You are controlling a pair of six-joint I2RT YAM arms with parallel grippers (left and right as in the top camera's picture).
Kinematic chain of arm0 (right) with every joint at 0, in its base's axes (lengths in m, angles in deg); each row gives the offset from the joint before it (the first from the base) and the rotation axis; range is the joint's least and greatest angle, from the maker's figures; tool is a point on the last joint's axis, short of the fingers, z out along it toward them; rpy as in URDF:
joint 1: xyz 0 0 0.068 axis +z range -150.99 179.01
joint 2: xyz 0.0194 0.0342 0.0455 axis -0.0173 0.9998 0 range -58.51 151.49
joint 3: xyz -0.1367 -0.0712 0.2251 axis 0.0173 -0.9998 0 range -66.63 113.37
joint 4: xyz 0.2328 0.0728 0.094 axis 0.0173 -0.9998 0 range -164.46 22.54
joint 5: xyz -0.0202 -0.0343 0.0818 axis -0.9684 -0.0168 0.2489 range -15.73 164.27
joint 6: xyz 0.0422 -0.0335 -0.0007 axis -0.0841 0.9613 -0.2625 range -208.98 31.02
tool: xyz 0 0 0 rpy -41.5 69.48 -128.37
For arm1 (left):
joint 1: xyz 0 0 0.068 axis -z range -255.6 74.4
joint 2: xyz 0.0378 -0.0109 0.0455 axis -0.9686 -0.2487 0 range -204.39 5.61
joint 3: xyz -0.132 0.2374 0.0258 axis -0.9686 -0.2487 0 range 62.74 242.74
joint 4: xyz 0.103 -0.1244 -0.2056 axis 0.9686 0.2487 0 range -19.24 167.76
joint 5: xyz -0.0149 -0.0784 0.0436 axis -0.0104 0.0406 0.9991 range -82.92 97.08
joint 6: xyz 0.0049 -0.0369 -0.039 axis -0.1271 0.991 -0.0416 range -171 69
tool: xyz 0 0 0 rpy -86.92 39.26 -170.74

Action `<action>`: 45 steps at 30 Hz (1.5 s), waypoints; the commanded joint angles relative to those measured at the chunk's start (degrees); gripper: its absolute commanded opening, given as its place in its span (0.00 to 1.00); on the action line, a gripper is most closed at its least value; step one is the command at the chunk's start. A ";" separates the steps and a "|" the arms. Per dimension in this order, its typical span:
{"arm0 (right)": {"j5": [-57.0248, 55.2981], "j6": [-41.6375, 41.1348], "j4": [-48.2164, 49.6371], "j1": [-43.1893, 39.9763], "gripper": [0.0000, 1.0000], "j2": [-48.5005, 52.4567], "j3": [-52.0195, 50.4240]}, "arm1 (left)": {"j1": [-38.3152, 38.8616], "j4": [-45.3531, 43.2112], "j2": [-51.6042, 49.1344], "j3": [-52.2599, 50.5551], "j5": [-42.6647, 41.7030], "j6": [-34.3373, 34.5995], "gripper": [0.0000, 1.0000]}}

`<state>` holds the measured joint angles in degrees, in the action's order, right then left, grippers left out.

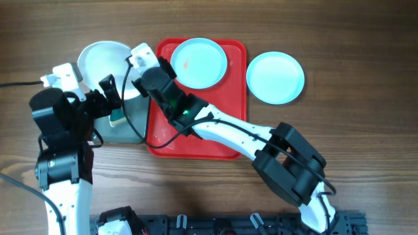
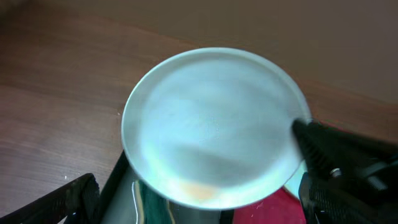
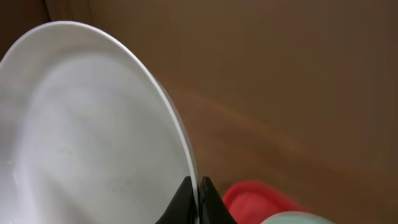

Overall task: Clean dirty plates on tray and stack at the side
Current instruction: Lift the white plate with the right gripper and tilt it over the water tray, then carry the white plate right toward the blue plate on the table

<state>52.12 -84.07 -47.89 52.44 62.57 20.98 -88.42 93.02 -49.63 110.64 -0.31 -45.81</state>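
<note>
Nearest the robot, the red tray [image 1: 196,140] lies in the middle of the table [image 1: 366,130], and its near half is bare except for the right arm crossing it from 5 o'clock toward 11 o'clock. At 9 o'clock of it and touching its left rim sits a smaller grey metal tray [image 1: 130,124] with a green and white sponge [image 1: 117,119] on it.

The left gripper [image 2: 195,153] hangs over that grey tray with its jaws spread wide and nothing between them. In the left wrist view one dark finger shows low at 8 o'clock and the other at 3 o'clock, framing the plate beyond.

Farther out, the right gripper [image 3: 194,198] has its jaws pinched tight on the rim of the white plate [image 1: 101,60], gripping the plate's 3 o'clock edge. That plate is off the red tray, just past the far end of the grey tray at about 10 o'clock from the table's middle. It is raised above the table. A faint orange mark shows near its lower edge in the left wrist view.

On the far half of the red tray lies a light blue plate [image 1: 199,62] with a small reddish smudge left of its centre. At 3 o'clock of it, off the tray on bare wood, lies a second light blue plate [image 1: 275,77].
</note>
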 commanded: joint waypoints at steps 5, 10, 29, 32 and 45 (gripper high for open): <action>-2.34 23.87 9.18 0.20 0.04 0.46 1.31 | -0.15 -0.13 -5.79 0.26 -0.72 -0.04 1.00; -2.51 25.64 11.82 0.20 0.04 0.46 1.31 | -0.17 -0.13 -9.42 0.26 -0.70 -0.04 1.00; -2.19 17.44 8.85 -0.37 0.04 0.46 1.31 | -0.15 -0.15 -13.79 0.26 -0.72 -0.04 1.00; -0.96 10.08 4.33 -1.09 0.04 0.46 1.31 | -0.15 -0.17 -13.79 0.26 -0.70 -0.04 1.00; 5.57 -7.74 -9.66 -2.86 0.04 0.44 1.31 | -0.17 -1.73 -13.77 0.26 -0.70 -0.07 1.00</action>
<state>55.84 -84.31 -56.57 50.10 62.57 21.05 -88.42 91.81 -63.20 110.64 -0.31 -45.81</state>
